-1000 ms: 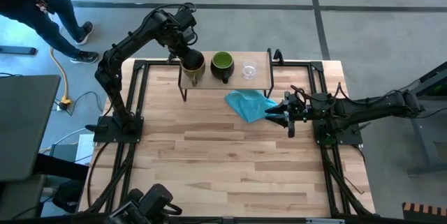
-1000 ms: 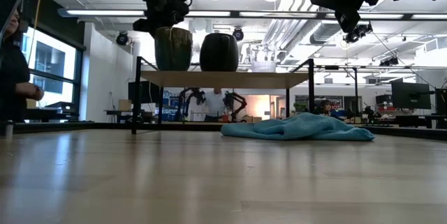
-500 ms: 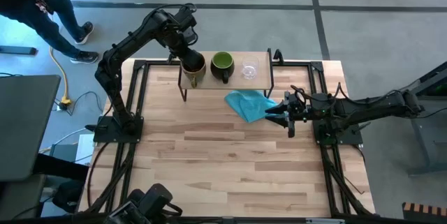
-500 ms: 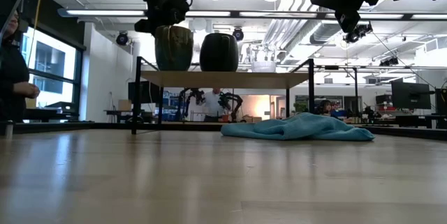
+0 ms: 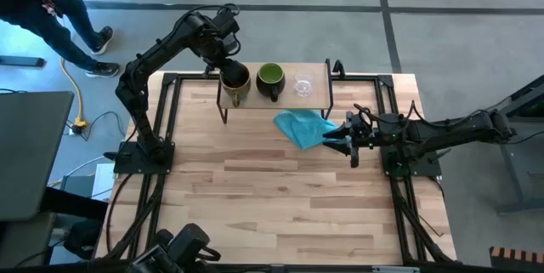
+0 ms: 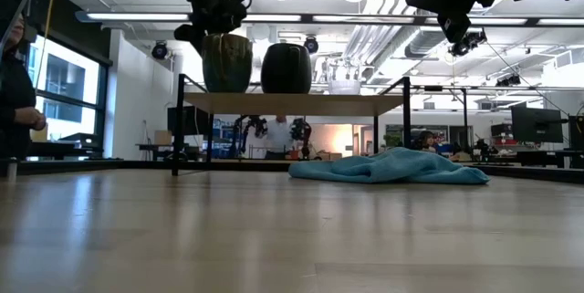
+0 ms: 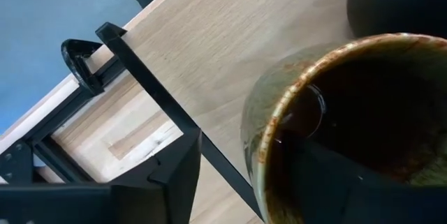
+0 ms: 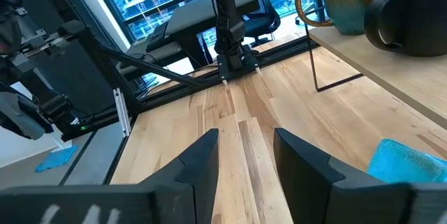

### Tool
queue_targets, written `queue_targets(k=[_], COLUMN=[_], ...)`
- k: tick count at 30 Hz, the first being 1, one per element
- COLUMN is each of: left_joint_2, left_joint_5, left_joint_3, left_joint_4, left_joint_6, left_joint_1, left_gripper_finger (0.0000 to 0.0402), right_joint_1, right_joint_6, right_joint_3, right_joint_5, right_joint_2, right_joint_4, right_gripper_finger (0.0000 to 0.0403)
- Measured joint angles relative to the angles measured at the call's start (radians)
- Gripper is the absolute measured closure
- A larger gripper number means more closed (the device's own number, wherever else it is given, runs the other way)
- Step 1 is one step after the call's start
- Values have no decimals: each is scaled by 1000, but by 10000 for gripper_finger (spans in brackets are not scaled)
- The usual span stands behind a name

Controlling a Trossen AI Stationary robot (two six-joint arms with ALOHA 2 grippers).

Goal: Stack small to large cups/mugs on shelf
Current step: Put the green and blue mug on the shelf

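Three mugs stand in a row on the shelf [image 5: 289,101] [image 6: 292,103]: the tan-brown mug [image 5: 235,79] [image 6: 226,63] at the left end, the dark mug with a green inside [image 5: 270,77] [image 6: 286,67] in the middle, and the clear glass cup [image 5: 303,82] [image 6: 345,83] to the right. My left gripper [image 5: 228,62] [image 7: 251,182] points down over the tan-brown mug. It is open, with one finger [image 7: 328,175] inside the mug and the other [image 7: 174,175] outside the rim [image 7: 293,84], both apart from the wall. My right gripper [image 5: 336,137] [image 8: 244,161] hangs open and level over the table's right side.
A blue cloth [image 5: 302,126] [image 6: 388,167] lies crumpled on the table just in front of the shelf, beside my right gripper. Black frame rails [image 5: 170,120] run along the table's edges. A person [image 5: 51,9] stands beyond the table's far left corner.
My left gripper has opened at the tan-brown mug's rim and let go of it, without moving away. The mug stays upright on the shelf's left end. My right arm has kept still.
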Motion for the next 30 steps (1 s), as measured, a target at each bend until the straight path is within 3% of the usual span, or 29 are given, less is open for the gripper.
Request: queue_targets(k=[30], left_joint_2=[0], left_joint_5=[-41], left_joint_3=[0], left_joint_4=[6], left_joint_6=[-32], left_joint_1=[1], left_gripper_finger=[230], right_joint_1=[0], right_joint_6=[0], right_joint_3=[0], right_joint_5=[0], right_joint_2=[0], right_joint_4=[0], right_gripper_finger=[275])
